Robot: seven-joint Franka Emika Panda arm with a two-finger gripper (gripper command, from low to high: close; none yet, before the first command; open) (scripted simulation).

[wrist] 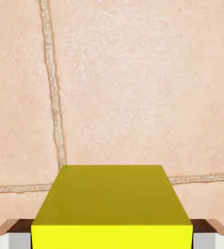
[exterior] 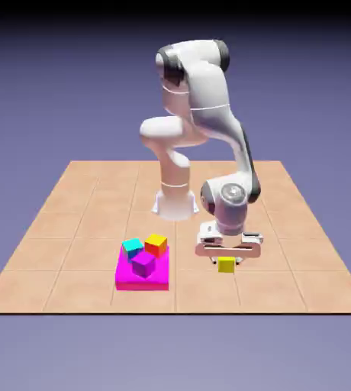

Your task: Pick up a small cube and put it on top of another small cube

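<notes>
A small yellow cube [exterior: 226,265] sits between the fingers of my gripper [exterior: 226,260], low over the tiled table at the exterior view's right of middle. In the hand view the yellow cube [wrist: 111,204] fills the bottom centre, and both grey fingertips [wrist: 17,239] press against its sides, so the gripper [wrist: 112,240] is shut on it. I cannot tell whether the cube rests on the table or hangs just above it. A cyan cube [exterior: 133,247], an orange cube [exterior: 156,244] and a purple cube [exterior: 143,263] stand on a magenta block to the exterior view's left.
The flat magenta block [exterior: 136,283] carrying the three cubes lies near the table's front edge. The robot's base [exterior: 175,202] stands behind at the middle. Tile seams [wrist: 53,97] cross the table below the hand.
</notes>
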